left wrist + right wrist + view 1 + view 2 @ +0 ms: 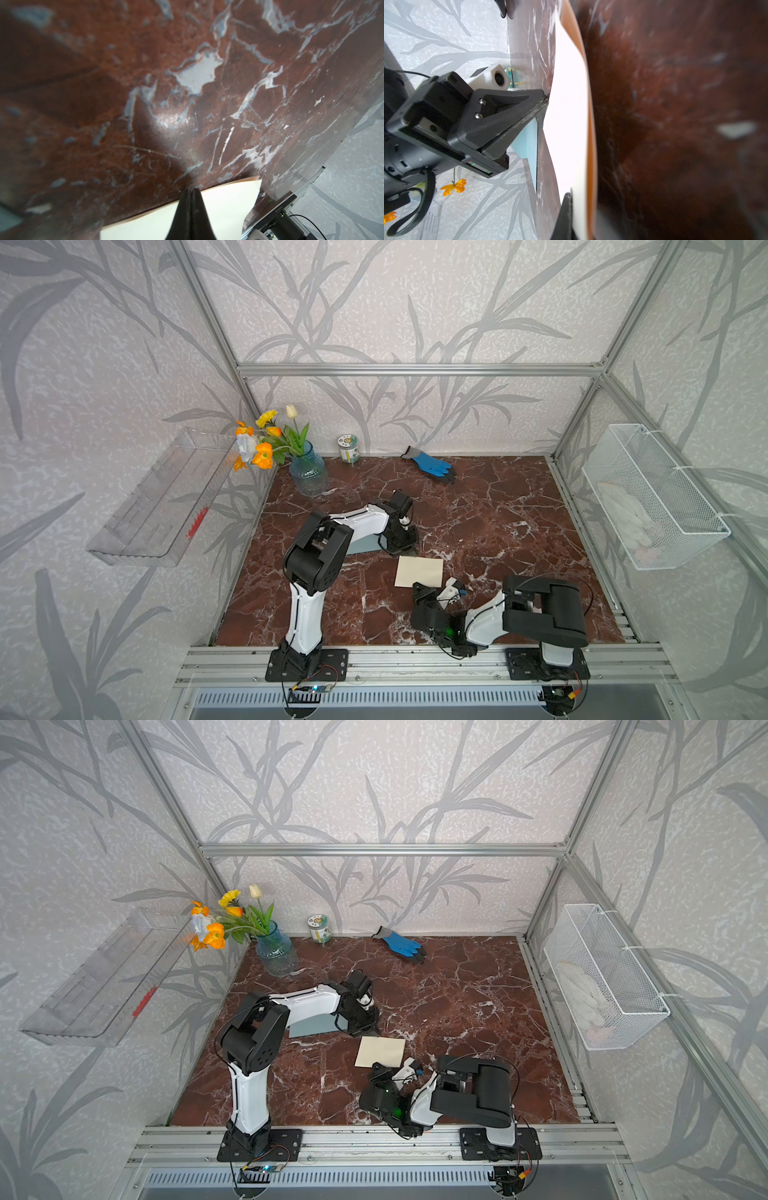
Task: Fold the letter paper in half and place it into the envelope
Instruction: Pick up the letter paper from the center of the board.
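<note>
- Nearest in both top views, a ribbed aluminium rail carries the arms' black base plates. Behind it spreads the bench, glossy red-brown marble pattern veined white.
- The letter paper, a plain cream rectangle, lies mid-bench. The left claw is closed, tips down at the sheet's far corner on the left arm's side. The right claw is closed on its near edge.
- The envelope, pale blue-grey, lies just beyond the sheet, mostly hidden under the left arm.
- Along the back wall stand a ribbed blue glass vase of orange, yellow and white flowers and a small round tin, its label too small to read. A blue-and-black glove lies there too.
- A clear plastic tray and a white wire-mesh basket hang on the side walls.
- Left wrist view: two tapered black fingers press together, tips at the sheet's edge, with scuffed bench beyond.
- Right wrist view: one scratched black finger lies against the washed-out sheet. The left claw's tip touches the opposite edge, a sliver of envelope behind it.
</note>
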`<state>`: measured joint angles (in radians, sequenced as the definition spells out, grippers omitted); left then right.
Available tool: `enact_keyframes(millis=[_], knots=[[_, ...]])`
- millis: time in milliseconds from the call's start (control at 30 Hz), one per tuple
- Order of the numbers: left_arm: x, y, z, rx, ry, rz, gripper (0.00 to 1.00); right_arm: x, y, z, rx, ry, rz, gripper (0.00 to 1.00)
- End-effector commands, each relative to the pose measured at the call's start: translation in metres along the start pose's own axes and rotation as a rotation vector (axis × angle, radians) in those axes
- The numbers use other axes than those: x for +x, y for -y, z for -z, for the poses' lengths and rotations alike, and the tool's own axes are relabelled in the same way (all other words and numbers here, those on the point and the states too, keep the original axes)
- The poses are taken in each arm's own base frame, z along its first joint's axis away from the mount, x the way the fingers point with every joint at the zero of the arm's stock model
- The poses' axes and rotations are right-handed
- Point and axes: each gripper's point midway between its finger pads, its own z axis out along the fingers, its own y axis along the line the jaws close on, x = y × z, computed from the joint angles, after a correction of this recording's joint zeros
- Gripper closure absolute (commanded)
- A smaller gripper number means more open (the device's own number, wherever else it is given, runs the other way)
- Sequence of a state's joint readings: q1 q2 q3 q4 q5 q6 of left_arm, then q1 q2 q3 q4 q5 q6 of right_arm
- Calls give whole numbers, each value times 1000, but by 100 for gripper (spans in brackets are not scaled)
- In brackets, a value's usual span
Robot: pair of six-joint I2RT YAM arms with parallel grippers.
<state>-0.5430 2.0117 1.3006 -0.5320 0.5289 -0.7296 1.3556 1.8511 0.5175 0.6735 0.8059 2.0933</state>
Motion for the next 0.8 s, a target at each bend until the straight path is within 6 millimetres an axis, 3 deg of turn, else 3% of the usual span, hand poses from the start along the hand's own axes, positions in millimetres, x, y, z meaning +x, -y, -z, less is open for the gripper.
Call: enact_keyframes(millis=[0, 33, 100, 167, 300, 467, 633, 700, 767], knots=[[10, -36, -5, -134, -29, 56, 99, -50, 69, 17, 209, 143, -198, 100], [10, -34, -4, -128, -30, 53, 92, -54, 65, 21, 206, 146, -185, 100], [8, -29, -1, -112, -26, 40, 53, -59, 56, 29, 202, 139, -143, 100], [1, -23, 10, -100, 11, 20, 38, -60, 34, 43, 201, 108, -97, 100], [-31, -2, 53, -35, 155, -12, 29, -74, -22, 77, 236, 52, 177, 100], [-84, 16, 129, -14, 379, -98, 24, -97, -89, 111, 245, -32, 462, 100], [-121, -20, 182, -178, 513, -152, 23, -116, -119, 122, 345, -212, 622, 100], [-132, -39, 201, -231, 553, -156, 22, -112, -130, 120, 384, -367, 693, 100], [-140, -45, 215, -237, 588, -214, 20, -107, -145, 120, 402, -495, 822, 100]])
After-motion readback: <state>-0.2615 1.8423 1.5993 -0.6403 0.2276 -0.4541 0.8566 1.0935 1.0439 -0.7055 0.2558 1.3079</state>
